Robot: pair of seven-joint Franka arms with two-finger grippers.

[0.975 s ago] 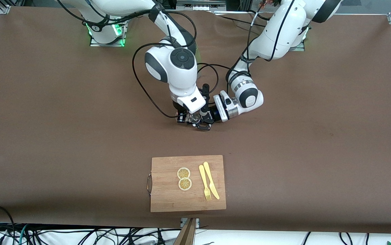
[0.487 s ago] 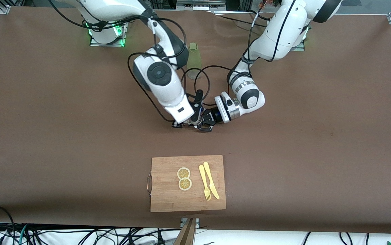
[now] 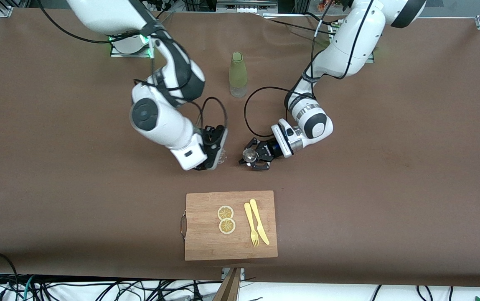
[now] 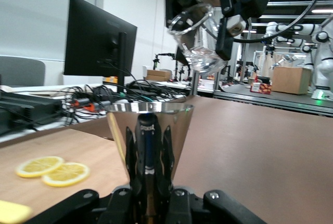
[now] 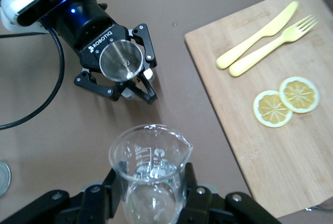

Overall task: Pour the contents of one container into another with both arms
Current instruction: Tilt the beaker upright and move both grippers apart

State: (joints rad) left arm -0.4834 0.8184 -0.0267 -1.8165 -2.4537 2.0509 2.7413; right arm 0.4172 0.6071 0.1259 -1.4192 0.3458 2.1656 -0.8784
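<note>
Both arms are moving apart; the right gripper (image 5: pixel 151 193), squeezing a glass beaker (image 5: pixel 150 169), is sitting above the left gripper (image 3: pixel 256 159), which is pinching an upright metal cup (image 4: pixel 149 130).

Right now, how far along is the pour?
Both containers are gripped: the right gripper holds a clear glass beaker, seemingly empty, and the left gripper holds a steel conical cup. They're apart, so any pouring left isn't evident. The green bottle stands untouched.

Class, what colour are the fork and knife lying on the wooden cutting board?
Pale yellow; the fork and knife show best in the right wrist view.
</note>
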